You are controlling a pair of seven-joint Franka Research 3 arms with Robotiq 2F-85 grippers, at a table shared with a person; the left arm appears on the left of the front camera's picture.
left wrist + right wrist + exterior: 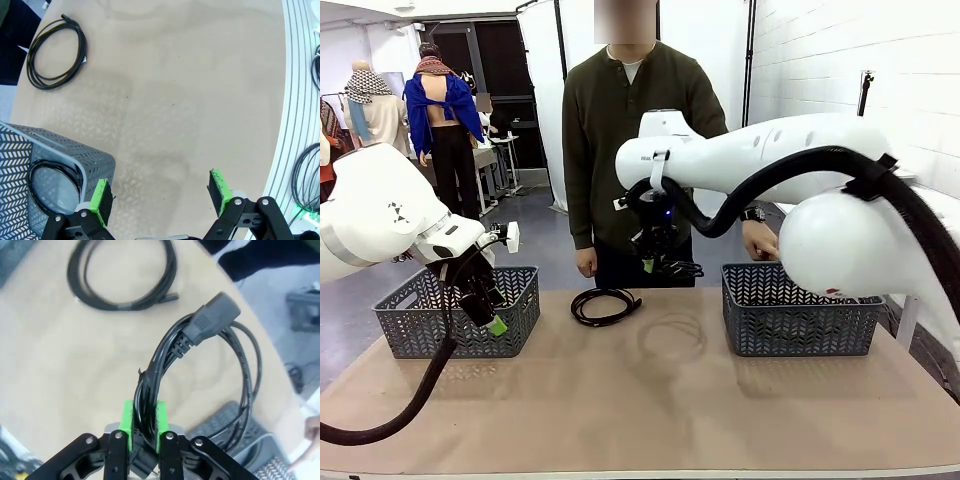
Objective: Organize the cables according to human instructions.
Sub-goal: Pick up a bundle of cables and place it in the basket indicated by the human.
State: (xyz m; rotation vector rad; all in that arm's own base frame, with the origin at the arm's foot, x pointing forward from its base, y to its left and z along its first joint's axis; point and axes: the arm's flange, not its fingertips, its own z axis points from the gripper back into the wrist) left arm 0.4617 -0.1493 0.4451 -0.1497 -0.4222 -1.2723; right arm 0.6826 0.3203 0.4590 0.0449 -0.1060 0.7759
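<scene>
At the left, a grey basket (410,325) holds one coiled cable (50,182). The left jaws hang by its right end, spread wide with nothing between them. Further along, near the far edge of the counter (650,400), a second cable (605,305) lies flat in a loose coil. Right of that, the right jaws are clenched on a third cable (200,335) — its loop and blocky plug dangle above the counter, between the lying coil and the right basket (800,320), near whose far rim the person's hand (760,243) hovers.
</scene>
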